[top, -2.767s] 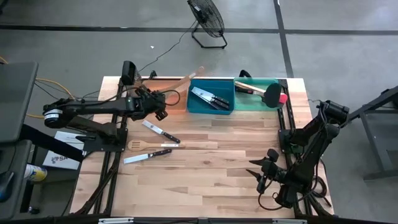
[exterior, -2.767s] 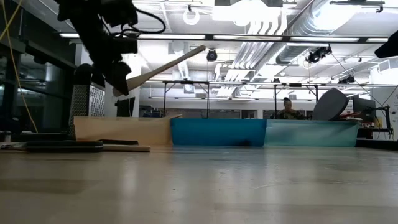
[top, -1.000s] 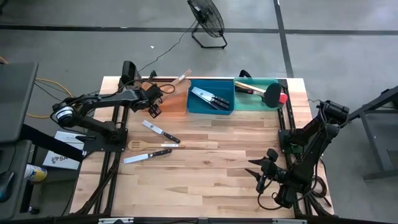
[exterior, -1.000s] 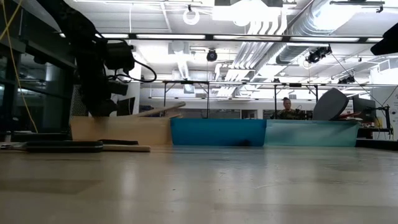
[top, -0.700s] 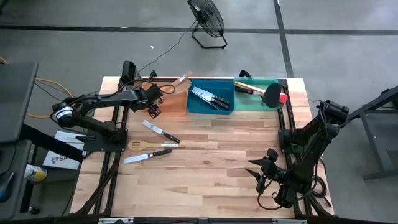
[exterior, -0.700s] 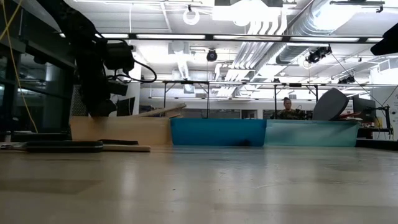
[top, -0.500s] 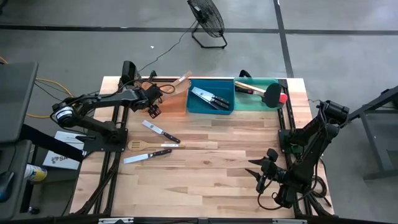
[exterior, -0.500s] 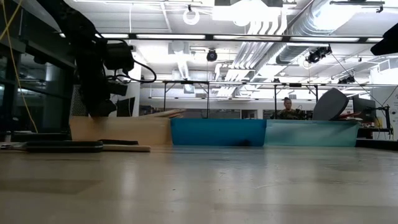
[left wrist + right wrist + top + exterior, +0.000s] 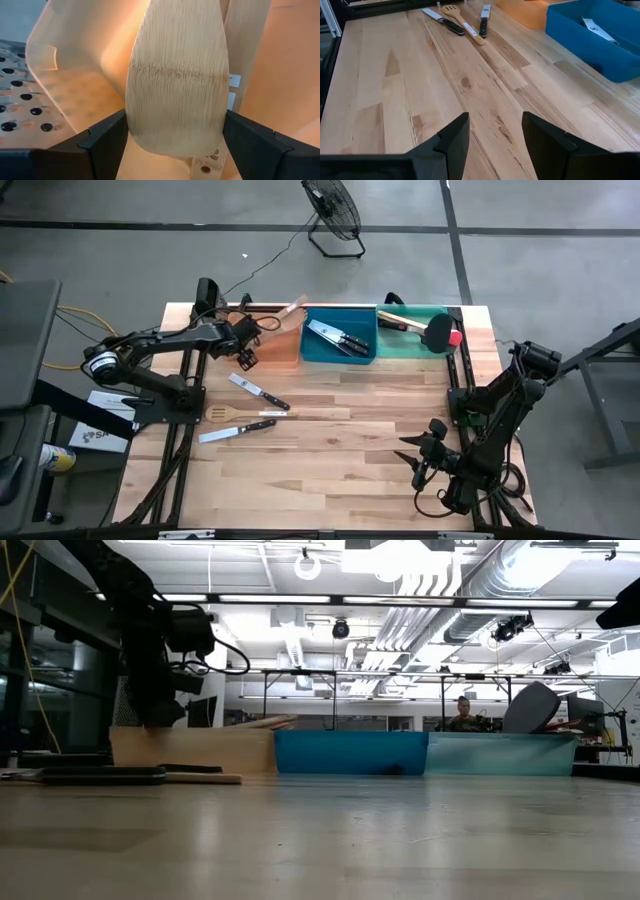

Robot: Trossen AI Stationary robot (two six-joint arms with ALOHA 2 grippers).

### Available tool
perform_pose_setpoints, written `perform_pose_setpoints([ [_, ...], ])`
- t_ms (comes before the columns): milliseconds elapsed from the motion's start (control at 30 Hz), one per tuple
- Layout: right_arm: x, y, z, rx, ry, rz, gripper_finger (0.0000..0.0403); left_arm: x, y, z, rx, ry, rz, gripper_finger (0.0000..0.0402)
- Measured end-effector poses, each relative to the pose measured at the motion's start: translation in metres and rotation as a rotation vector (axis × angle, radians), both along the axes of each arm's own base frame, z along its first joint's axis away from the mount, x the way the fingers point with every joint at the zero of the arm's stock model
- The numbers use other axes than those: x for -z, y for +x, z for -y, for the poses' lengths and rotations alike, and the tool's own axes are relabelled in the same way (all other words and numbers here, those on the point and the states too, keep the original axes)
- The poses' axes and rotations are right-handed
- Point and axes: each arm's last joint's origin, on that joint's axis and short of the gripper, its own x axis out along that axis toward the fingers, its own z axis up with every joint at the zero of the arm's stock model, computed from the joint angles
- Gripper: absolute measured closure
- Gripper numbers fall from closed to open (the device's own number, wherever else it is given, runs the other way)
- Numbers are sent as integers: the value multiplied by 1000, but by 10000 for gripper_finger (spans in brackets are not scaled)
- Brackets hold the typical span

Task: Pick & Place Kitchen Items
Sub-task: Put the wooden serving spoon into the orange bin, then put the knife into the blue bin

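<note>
A pale wooden spatula (image 9: 177, 90) lies in the orange bin (image 9: 283, 345) at the table's far left. Its handle (image 9: 292, 307) sticks out over the bin's far right corner. My left gripper (image 9: 246, 357) hangs slanting down into the bin, open, one finger on each side of the spatula's blade. On the table in front of the bin lie a black-handled knife (image 9: 258, 392), a wooden slotted spoon (image 9: 235, 414) and a second knife (image 9: 237, 430). My right gripper (image 9: 425, 457) waits open near the table's front right, with nothing between its fingers (image 9: 454, 137). My left gripper has the spatula's blade (image 9: 150, 125) filling the gap between its two fingers (image 9: 107, 137). The fingers come slanting down from the table's left. Whether they touch the blade's edges I cannot tell. The spatula rests in the bin.
More wooden utensils (image 9: 247, 60) lie under the spatula in the orange bin. A metal grater (image 9: 15, 100) stands beside that bin. The blue bin (image 9: 312, 345) holds knives. The green bin (image 9: 400, 340) holds turners with black and red heads. Bare wood spreads across the table's middle and front.
In the low view the spatula's handle has sunk at its free end and now lies almost level just above the orange bin's rim. My left gripper has moved down into the bin.
</note>
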Motion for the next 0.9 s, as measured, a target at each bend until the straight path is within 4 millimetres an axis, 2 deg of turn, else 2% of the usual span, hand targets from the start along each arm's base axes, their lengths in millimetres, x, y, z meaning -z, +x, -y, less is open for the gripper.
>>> perform_pose_setpoints([
  [133,0,0,0,0,-1,0,229,1,0,1,34,-29,2,94],
  [400,0,0,0,0,-3,-2,229,-3,3,1,113,-82,17,35],
  [900,0,0,0,-1,-4,-7,229,-14,9,-4,74,-34,46,34],
])
